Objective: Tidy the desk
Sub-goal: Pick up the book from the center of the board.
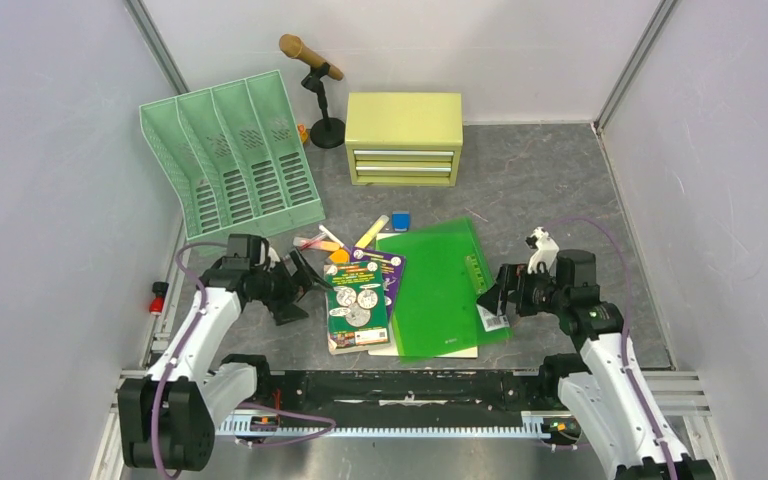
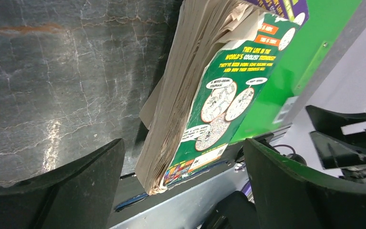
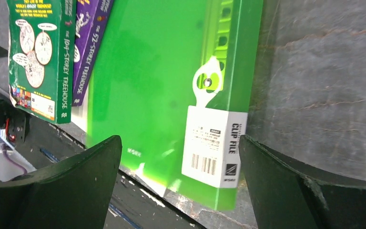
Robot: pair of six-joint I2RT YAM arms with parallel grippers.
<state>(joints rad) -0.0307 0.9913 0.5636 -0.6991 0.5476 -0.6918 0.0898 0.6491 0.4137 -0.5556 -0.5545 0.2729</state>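
Green dominates the pile at the near middle of the desk (image 1: 550, 190), the dark stone-veined top that lies under everything between pale walls. Sorting looks barely begun. The left gripper (image 1: 298, 290) faces the page edge of the green book (image 1: 356, 305) and the right gripper (image 1: 490, 297) faces the clip file (image 1: 438, 290), both spread wide and holding nothing. Next, I judge, one must close squarely on an edge. I count two books, counting the purple book (image 1: 388, 268), one clip file, one rack (image 1: 235, 160) and one cabinet (image 1: 405, 138).
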